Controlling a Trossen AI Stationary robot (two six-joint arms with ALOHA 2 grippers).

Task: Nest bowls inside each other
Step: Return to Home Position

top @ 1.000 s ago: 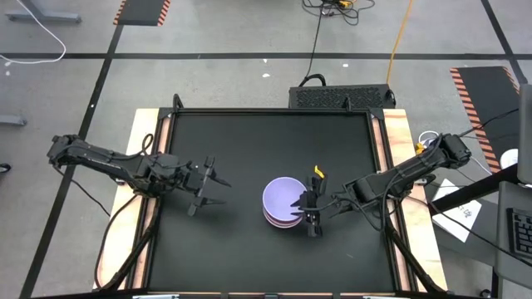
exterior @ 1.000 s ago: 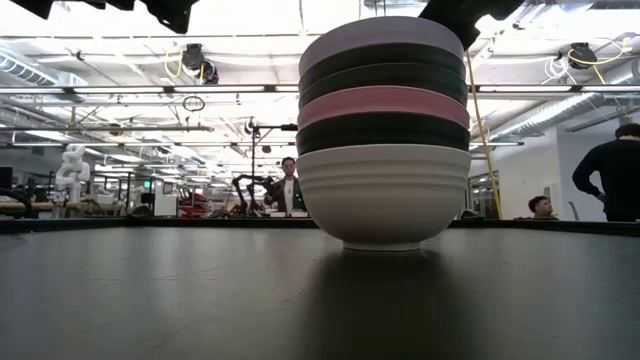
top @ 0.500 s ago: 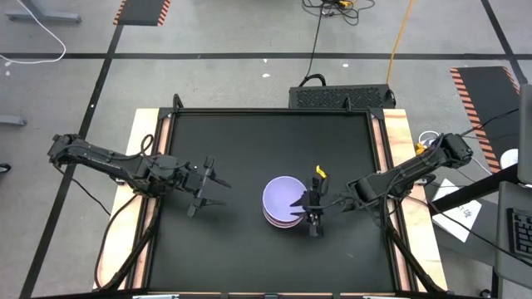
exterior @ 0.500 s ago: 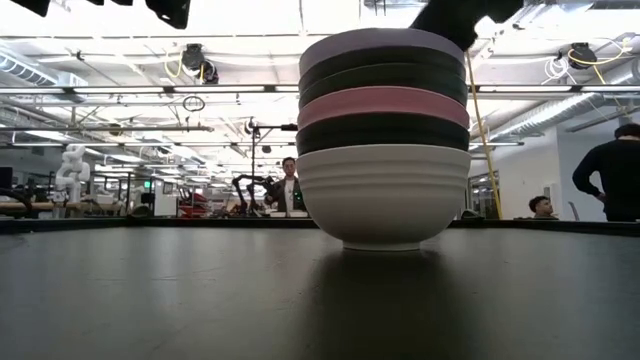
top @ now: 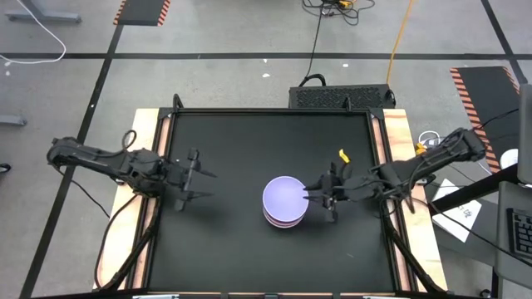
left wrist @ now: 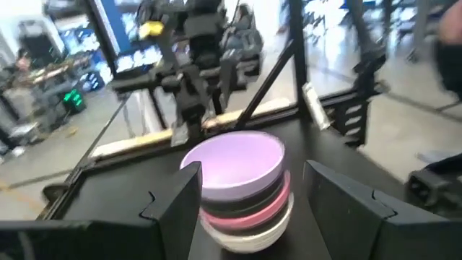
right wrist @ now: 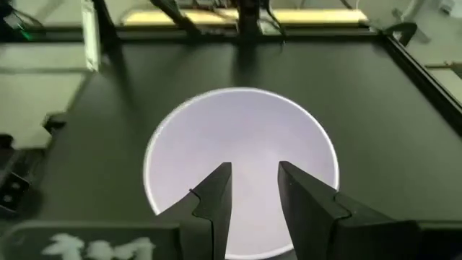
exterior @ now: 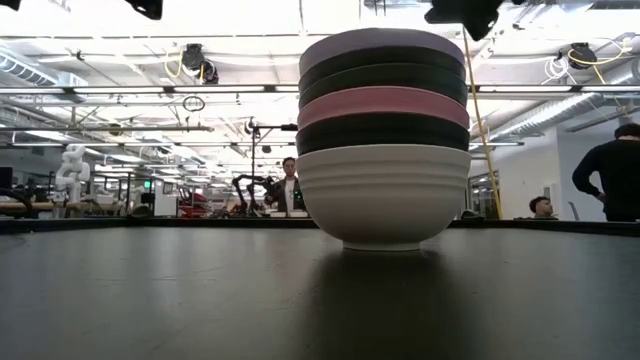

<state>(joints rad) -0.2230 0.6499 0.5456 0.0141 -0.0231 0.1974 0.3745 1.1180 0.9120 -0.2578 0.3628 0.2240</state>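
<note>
Black worktop [top: 249, 149] with wood edging, open lab floor around it.

Your left claw [top: 208, 183] is over the worktop's left part, well apart from the bowls. Its fingers are spread wide and hold nothing.

All six bowls sit just right of centre in one upright nested stack. Bottom to top in the low view:
- white bowl [exterior: 383, 195], resting on the worktop
- black bowl [exterior: 383, 132]
- pink bowl [exterior: 383, 104]
- two more black bowls [exterior: 383, 80]
- lavender bowl [top: 284, 196]

From above you mostly see the lavender one, with a sliver of pink rim below it.

Your right claw [top: 309, 196] is just beside the stack's right edge. Its fingers are a narrow gap apart and grip nothing. The right wrist view looks past them into the lavender bowl. I can't tell whether the tips touch the rim.

Beyond the worktop in the low view, people [exterior: 608, 175] stand well back in the room.
</note>
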